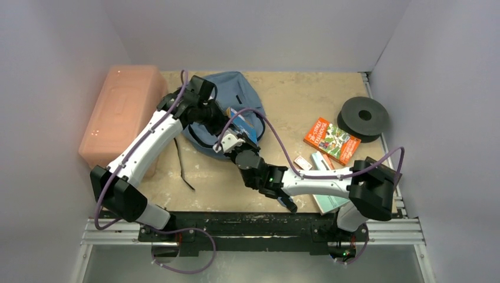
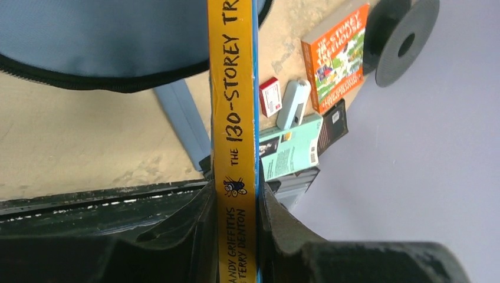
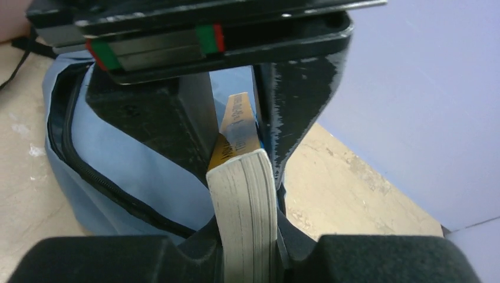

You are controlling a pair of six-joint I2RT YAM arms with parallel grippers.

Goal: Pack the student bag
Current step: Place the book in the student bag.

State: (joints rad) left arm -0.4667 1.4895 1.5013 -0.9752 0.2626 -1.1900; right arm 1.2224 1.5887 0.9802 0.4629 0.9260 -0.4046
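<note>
The student bag (image 1: pixel 233 85) lies at the back centre of the table, blue-grey with a black zipper; it also fills the upper left of the left wrist view (image 2: pixel 100 35) and the left of the right wrist view (image 3: pixel 124 159). A book (image 1: pixel 244 127) with a yellow spine (image 2: pixel 233 106) and a blue cover hangs over the bag's front edge. My left gripper (image 2: pixel 234 183) is shut on the spine end. From the opposite side, my right gripper (image 3: pixel 247 218) is shut on the book's page edge (image 3: pixel 244 188). The two grippers face each other closely.
A salmon-pink box (image 1: pixel 124 112) stands at the back left. To the right lie an orange book (image 1: pixel 332 140), a black spool (image 1: pixel 364 118), a small red-and-white box (image 2: pixel 270 96), a pale blue item (image 2: pixel 293 104) and a teal book (image 2: pixel 292 147). A black strap (image 1: pixel 183 165) trails toward the front.
</note>
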